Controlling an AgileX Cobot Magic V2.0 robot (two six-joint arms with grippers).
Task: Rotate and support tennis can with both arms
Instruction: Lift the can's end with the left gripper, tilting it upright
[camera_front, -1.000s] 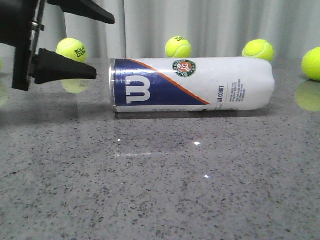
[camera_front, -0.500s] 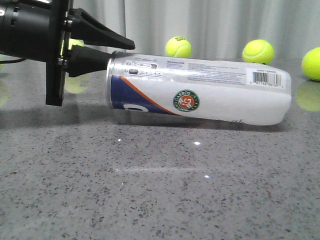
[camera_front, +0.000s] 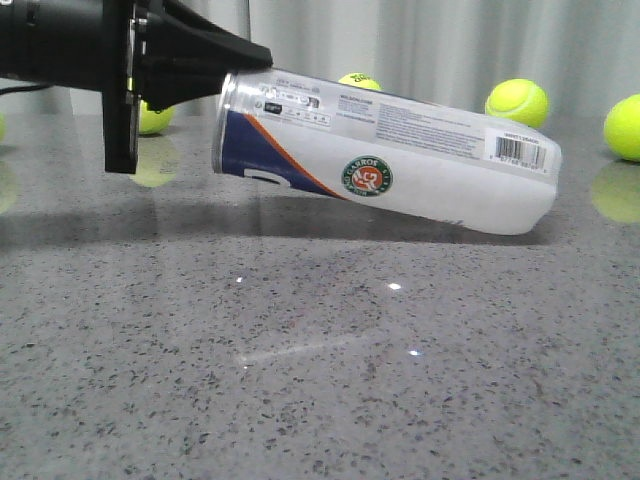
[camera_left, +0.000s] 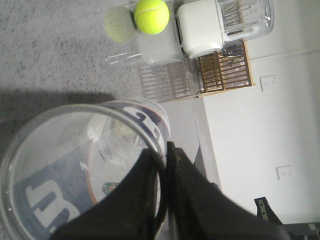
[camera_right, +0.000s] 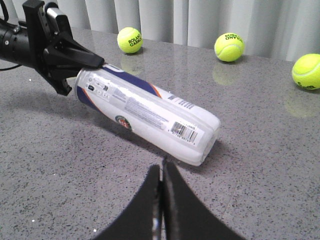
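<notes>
From my station, I note the left hand (camera_front: 225, 72) at the far left of the front view, its black fingers pinched on the metal rim at the open end of the tennis can (camera_front: 400, 150). The left wrist view confirms the grip: one finger (camera_left: 135, 200) lies inside the clear mouth of the can (camera_left: 85, 165), the other outside, with the rim wall between them.

The can is tilted. Its rim end is raised off the desk (camera_front: 320, 380) at the left, and its closed white end rests on the desk at the right. The navy band and orange stripe sit near the raised end, the round green and orange logo faces me at mid-body, and the barcode shows near the lower end.

Behind the can, I record tennis balls on the desk: one partly hidden by the left hand (camera_front: 152, 118), one just above the can's upper edge (camera_front: 360, 80), one further right (camera_front: 516, 102), and one at the right edge (camera_front: 624, 128).

The right hand (camera_right: 161, 200) shows only in the right wrist view. Its two fingers are pressed together and hold nothing. It hangs above the desk (camera_right: 260, 190), near the closed end of the can (camera_right: 150, 112) but apart from it.
</notes>
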